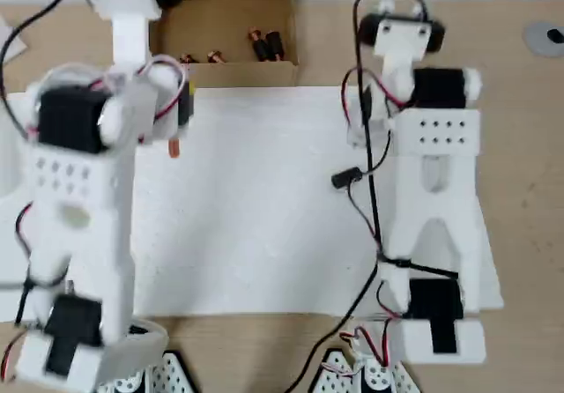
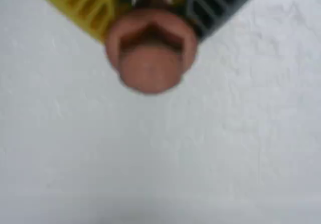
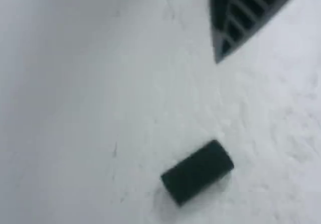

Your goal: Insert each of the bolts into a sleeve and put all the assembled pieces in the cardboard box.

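Left wrist view: the left fingers (image 2: 80, 5) are clamped on a copper bolt (image 2: 149, 58), seen end-on over the white mat (image 2: 210, 153). A black sleeve (image 3: 197, 172) lies on its side on that mat. Seating the bolt likely needs shank and bore squarely aligned. The cardboard box (image 1: 238, 74), holding finished pieces, sits at the mat's far edge; the stretch between the arms gives working room.

In the high view, the cardboard box (image 1: 238, 74) at 12 o'clock is cut off by the frame edge; the pieces (image 1: 264, 42) inside it are too small to be identified. In the wrist views, the bolt (image 2: 149, 50) and the sleeve (image 3: 197, 172) are rendered blurred.
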Controlling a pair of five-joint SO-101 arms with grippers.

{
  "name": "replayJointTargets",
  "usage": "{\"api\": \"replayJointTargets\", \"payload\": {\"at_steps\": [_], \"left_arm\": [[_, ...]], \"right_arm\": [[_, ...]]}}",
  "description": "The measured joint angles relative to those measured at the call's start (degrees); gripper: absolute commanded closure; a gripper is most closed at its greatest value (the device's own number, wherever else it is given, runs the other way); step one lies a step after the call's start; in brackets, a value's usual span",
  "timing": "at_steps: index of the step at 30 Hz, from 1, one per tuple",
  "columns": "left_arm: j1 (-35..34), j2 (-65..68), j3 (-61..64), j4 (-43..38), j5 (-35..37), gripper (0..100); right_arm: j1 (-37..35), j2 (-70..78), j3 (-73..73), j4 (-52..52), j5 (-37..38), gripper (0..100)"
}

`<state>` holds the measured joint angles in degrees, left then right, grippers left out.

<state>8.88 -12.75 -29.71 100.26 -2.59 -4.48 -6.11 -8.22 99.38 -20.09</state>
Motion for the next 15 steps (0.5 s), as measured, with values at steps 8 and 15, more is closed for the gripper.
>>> {"api": "replayJointTargets", "payload": {"at_steps": [8, 15], "left_arm": [[0.0, -19.3, 19.5, 0.0, 0.8, 99], [0.0, -25.9, 30.2, -1.0, -1.5, 99]], "right_arm": [[-2.7, -2.1, 11.3, -8.7, -5.4, 60.2], [-2.7, -2.1, 20.6, -20.2, -13.6, 60.2]]}}
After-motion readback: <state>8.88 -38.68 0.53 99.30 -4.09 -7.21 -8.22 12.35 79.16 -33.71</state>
